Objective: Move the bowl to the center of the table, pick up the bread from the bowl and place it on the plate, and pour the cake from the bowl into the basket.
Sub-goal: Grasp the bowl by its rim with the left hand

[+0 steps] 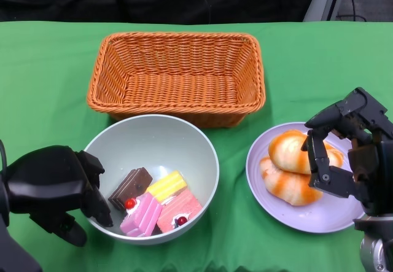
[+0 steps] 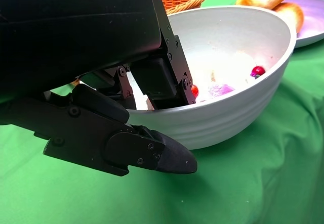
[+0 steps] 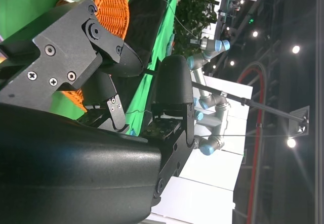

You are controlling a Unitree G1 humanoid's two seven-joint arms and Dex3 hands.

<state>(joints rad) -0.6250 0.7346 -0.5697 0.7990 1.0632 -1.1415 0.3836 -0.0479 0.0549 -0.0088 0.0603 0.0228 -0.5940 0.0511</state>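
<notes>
Surface [image 1: 49, 69] is covered in green cloth. Wicker basket [image 1: 177, 75] is set at the far centre, just behind the bowl [image 1: 202, 146]. The pale bowl is placed near the centre, front; cake pieces [image 1: 161, 204], brown, yellow and pink, are seen inside. Purple plate [image 1: 319, 213] is set to the right of the bowl, with two bread rolls [image 1: 288, 170] lying on it. The bowl's near-left rim is straddled by the left hand [image 1: 58, 189], fingers inside the wall, thumb outside. The right hand [image 1: 347, 152] is held over the plate, fingers closed, nothing held.
</notes>
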